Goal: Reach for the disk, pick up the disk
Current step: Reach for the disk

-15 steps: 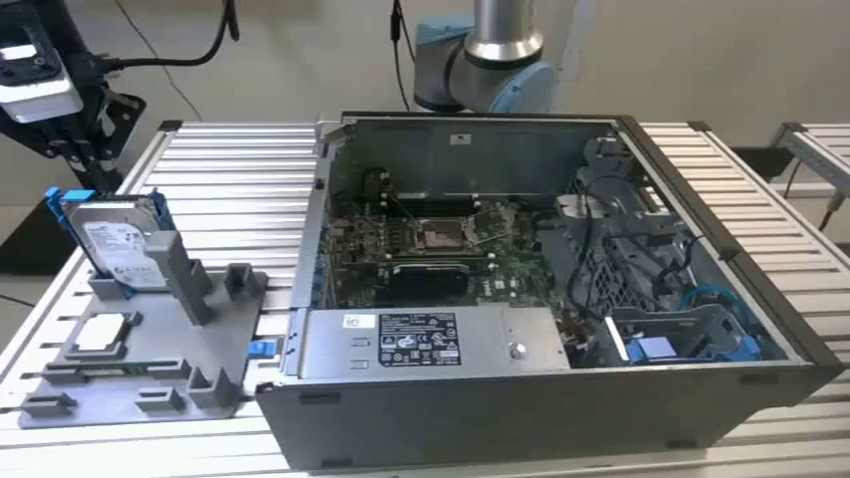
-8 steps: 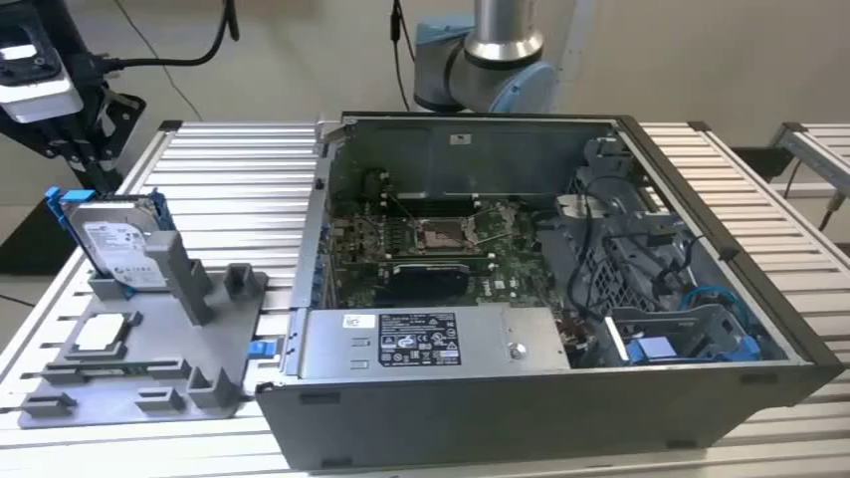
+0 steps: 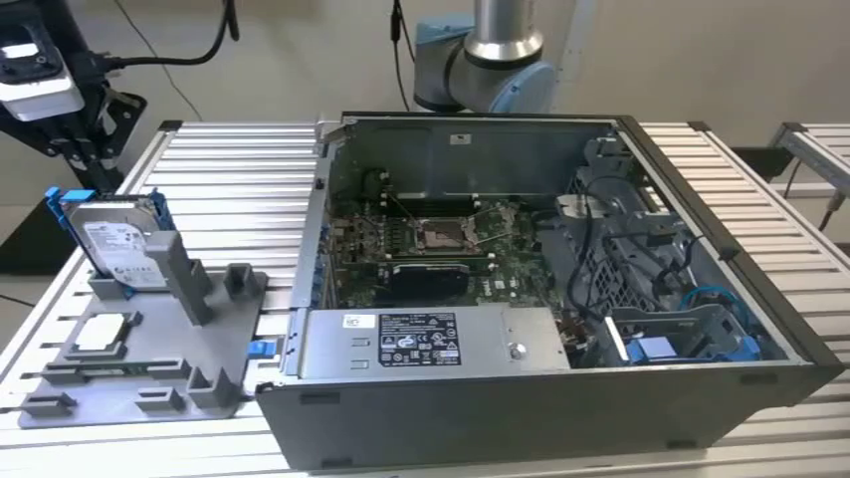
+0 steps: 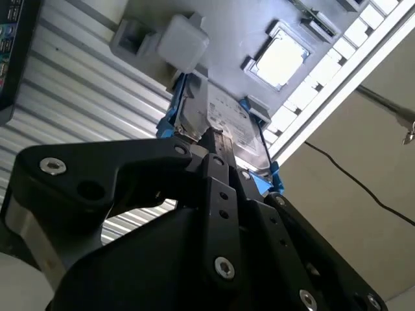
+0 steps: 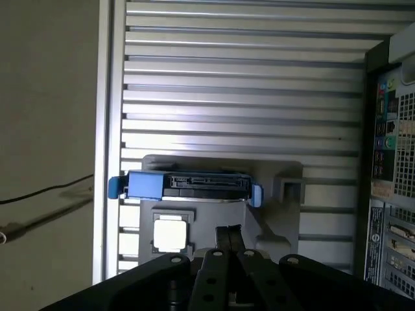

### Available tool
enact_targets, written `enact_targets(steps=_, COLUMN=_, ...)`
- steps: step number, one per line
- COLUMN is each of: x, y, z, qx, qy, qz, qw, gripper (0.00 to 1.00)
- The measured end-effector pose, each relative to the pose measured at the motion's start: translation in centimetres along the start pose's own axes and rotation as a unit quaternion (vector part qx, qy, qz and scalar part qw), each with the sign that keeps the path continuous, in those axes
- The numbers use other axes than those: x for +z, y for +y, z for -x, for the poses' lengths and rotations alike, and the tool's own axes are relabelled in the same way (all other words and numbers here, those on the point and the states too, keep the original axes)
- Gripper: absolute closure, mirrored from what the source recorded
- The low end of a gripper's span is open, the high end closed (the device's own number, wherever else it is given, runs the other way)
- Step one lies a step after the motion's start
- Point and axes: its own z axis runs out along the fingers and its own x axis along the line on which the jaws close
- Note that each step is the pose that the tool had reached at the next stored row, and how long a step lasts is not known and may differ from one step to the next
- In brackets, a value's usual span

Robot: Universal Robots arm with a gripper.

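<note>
The disk (image 3: 119, 244), standing upright in a gray holder (image 3: 199, 299) near the counter's (image 3: 239, 199) edge on the exterior view's left, is looking stiff, weighty and shock-sensitive, likely calling for a hold across its flat faces, while the gripper (image 5: 228, 232) is hovering nearby, fingers together.
</note>
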Motion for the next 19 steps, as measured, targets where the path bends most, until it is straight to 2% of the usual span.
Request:
enact_targets(steps=4, x=0.07, y=0.84, z=-0.02, qx=0.0, qy=-0.0001, qz=0.0, qw=1.0, gripper=1.0)
enact_targets(steps=6, x=0.11, y=1.11, z=-0.27, qx=0.0, qy=0.0, qz=0.0, qw=1.0, gripper=1.0)
enact_targets(steps=14, x=0.26, y=1.64, z=-2.57, qx=0.0, qy=0.0, qz=0.0, qw=1.0, gripper=1.0)
enact_targets(steps=19, x=0.37, y=1.87, z=-3.68, qx=0.0, qy=0.0, qz=0.0, qw=1.0, gripper=1.0)
